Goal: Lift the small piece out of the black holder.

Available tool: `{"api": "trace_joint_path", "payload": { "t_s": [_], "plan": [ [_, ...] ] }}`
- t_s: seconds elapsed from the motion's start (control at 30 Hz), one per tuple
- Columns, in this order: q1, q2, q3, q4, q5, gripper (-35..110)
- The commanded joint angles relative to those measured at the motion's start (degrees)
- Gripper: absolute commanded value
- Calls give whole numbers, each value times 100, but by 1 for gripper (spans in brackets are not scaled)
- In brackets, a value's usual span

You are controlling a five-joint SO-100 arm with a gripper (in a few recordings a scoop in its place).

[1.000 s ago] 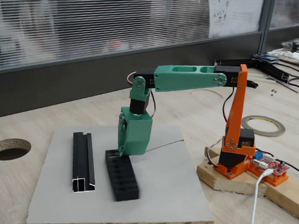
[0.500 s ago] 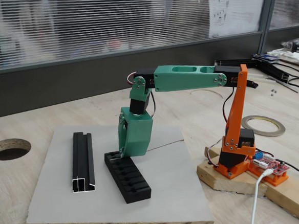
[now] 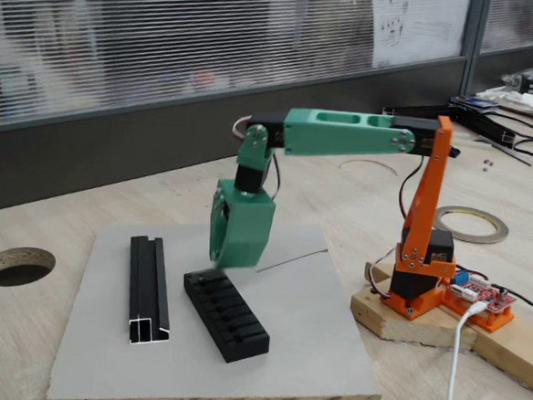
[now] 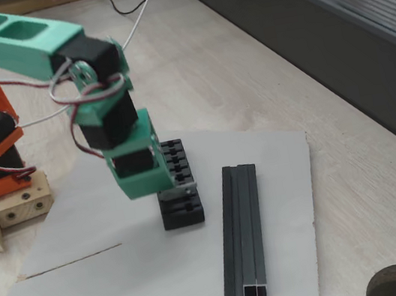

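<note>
The black holder (image 3: 226, 317) lies on the grey board, a slotted block running from back left to front right; in a fixed view its top (image 4: 176, 161) is partly hidden behind the green wrist. My gripper (image 3: 218, 262) hangs just above the holder's far end, fingers pointing down and closed together. A tiny grey glint, the small piece (image 4: 187, 188), shows at the fingertips of my gripper (image 4: 177, 192), just over the holder's end slot. In the other fixed view the piece is too small to make out.
A long black channel rail (image 3: 149, 288) (image 4: 245, 240) lies beside the holder on the grey board (image 3: 302, 349). The orange arm base (image 3: 419, 275) stands on a wood block at the right. A round hole (image 3: 15, 265) is cut in the table; a tape roll (image 3: 471, 223) lies behind.
The holder's near end swung to the right a second ago. Since then the arm has risen, and the gripper has lifted off the holder's far end.
</note>
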Motion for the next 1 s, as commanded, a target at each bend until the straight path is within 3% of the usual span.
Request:
{"api": "trace_joint_path", "payload": {
  "t_s": [0.0,0.97],
  "plan": [
    [123,519,-62,88,35,5],
    [237,2804,-53,18,79,5]
  ]
}}
